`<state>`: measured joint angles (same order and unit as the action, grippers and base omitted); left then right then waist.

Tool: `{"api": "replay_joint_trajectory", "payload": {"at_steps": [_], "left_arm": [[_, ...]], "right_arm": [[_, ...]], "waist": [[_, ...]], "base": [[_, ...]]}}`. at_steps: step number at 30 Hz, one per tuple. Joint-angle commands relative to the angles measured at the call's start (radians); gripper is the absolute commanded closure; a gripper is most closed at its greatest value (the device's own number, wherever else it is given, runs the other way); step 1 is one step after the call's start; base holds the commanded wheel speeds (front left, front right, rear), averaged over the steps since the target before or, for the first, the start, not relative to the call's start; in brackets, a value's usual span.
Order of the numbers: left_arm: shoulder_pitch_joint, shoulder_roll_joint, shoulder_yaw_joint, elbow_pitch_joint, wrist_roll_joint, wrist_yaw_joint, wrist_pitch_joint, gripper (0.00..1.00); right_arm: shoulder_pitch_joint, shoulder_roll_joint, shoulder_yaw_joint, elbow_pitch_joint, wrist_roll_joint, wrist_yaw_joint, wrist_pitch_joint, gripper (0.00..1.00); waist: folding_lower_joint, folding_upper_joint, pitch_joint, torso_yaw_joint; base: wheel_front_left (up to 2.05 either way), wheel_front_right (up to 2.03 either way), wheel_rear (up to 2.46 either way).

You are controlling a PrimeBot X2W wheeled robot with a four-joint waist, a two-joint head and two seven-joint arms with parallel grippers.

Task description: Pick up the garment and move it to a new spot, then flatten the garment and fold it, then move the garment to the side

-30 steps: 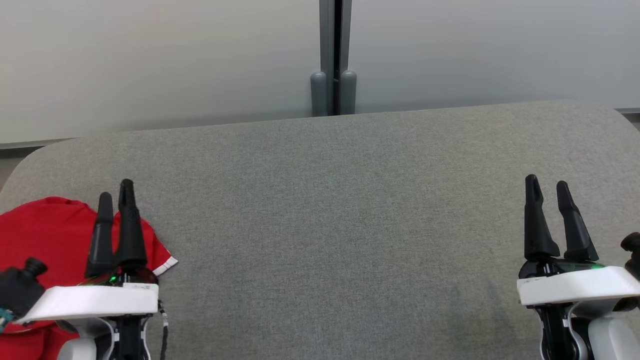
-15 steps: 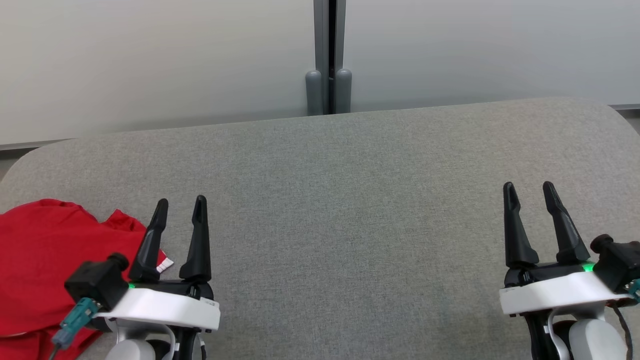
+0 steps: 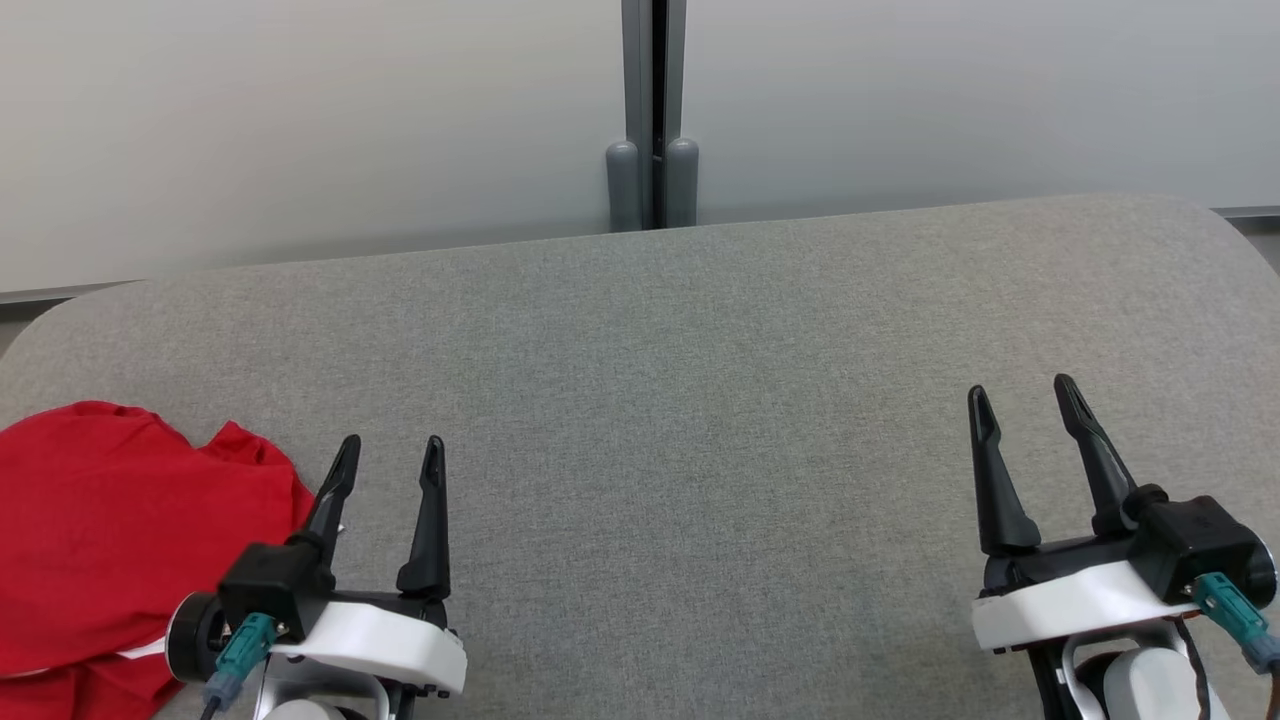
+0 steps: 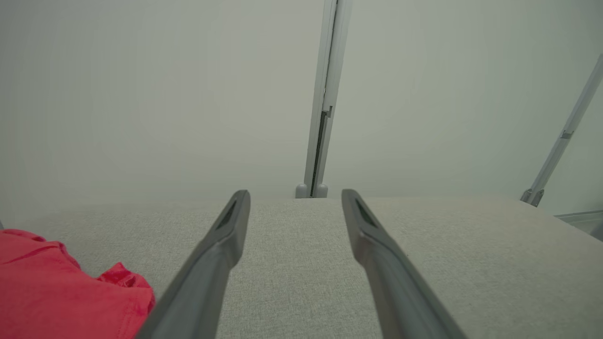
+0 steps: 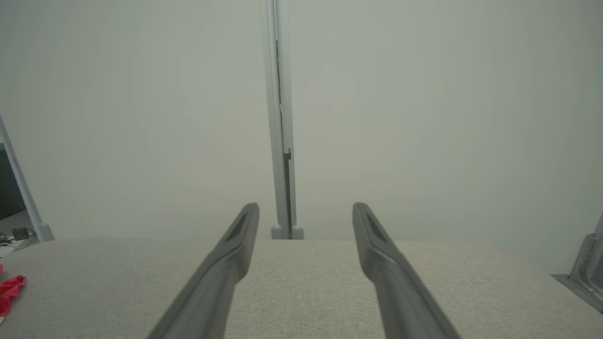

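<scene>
Garment (image 3: 110, 540), red, crumpled heap w/ folds, far-left on grey table (image 3: 700, 420)

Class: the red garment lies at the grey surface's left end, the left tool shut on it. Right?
No. The head view shows the left tool open and empty, beside the red garment at the left end of the grey surface.

1. Head view — high, angled forward and down over the grey table (image 3: 700, 400).
2. Both wrist views sit low, near it, facing the wall post (image 4: 330, 70).
3. All share the red garment (image 3: 120, 530) — left.
</scene>
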<state>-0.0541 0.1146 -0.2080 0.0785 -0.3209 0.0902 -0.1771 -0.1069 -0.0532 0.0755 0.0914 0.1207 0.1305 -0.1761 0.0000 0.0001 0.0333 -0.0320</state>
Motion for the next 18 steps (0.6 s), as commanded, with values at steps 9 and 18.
{"api": "replay_joint_trajectory", "payload": {"at_steps": [9,18], "left_arm": [[-0.022,0.019,-0.035,-0.017,0.065,0.053,-0.028,0.0],[0.014,-0.034,0.042,-0.008,0.019,0.011,-0.047,0.0]], "right_arm": [[-0.002,0.002,0.01,-0.006,-0.086,0.0,-0.03,0.0],[0.016,0.003,0.014,0.017,0.049,0.0,-0.048,0.0]], "waist": [[0.0,-0.0001,0.008,0.003],[0.0,-0.0001,0.006,0.006]], "base": [[0.0,0.0,0.0],[0.0,0.0,0.0]]}}
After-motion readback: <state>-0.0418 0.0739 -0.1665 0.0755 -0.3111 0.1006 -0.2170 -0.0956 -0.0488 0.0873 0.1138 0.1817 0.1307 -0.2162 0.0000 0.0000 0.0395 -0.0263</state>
